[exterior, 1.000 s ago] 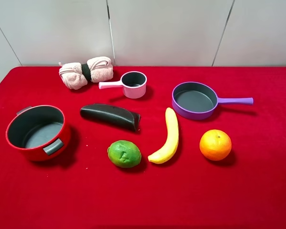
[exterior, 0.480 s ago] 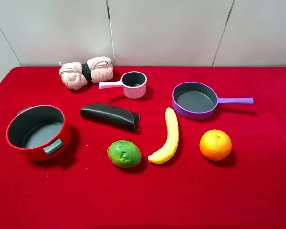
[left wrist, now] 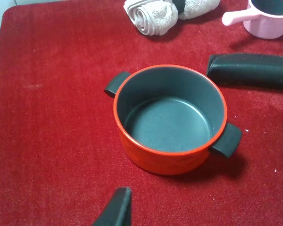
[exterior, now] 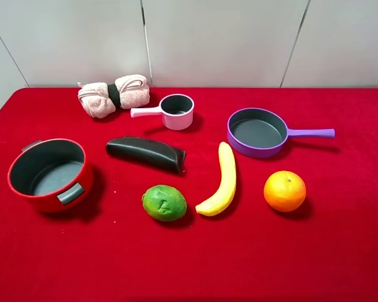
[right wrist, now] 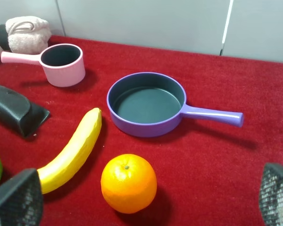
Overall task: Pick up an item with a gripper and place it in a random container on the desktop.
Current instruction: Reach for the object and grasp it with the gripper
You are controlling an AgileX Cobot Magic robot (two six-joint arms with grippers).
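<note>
Jaws of our right gripper (right wrist: pixel 148 193) stand wide apart and hold nothing; in our wrist view the orange (right wrist: pixel 128 182) sits between the two fingers, on the cloth (right wrist: pixel 212 155). Of our left gripper (left wrist: pixel 117 209) we see one finger only, near the red pot (left wrist: pixel 170 117), so we cannot tell how its jaws stand. We see the lime (exterior: pixel 164 202) lying on the cloth just beside the banana (exterior: pixel 222 179), well apart from the pink pan (exterior: pixel 177 111), which stands upright beyond a black pouch (exterior: pixel 145 153).
</note>
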